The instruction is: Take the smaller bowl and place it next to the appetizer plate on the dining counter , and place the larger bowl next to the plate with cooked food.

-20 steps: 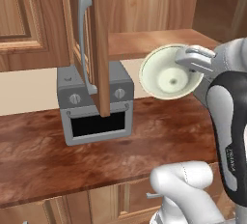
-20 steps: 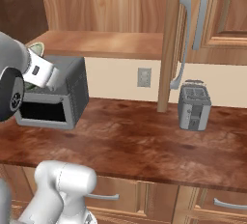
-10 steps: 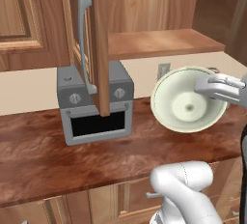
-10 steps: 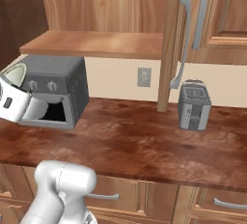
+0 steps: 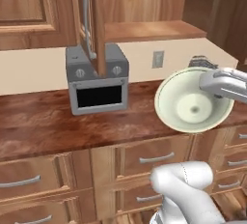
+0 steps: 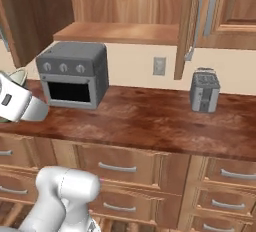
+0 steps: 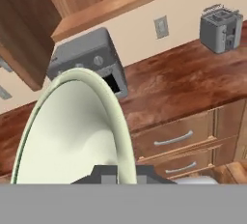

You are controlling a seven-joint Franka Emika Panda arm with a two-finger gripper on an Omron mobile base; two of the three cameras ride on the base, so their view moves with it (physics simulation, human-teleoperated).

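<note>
1. The larger bowl (image 5: 193, 101) hangs tipped on its side at the right of the left base view, cream inside facing out — off the wall counter (image 5: 43, 126).
2. The gripper (image 7: 118, 175) is pinched tight on its rim.
3. Behind: a grey toaster oven (image 5: 96, 84), upper left; a toaster (image 6: 205, 91), far right.

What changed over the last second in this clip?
The whole scene shifted in both base views, so the base moved. The gripper, shut on the rim of the cream pale-green bowl, carried it lower and off the counter edge. The grey toaster oven and toaster stayed on the reddish-brown counter.
</note>
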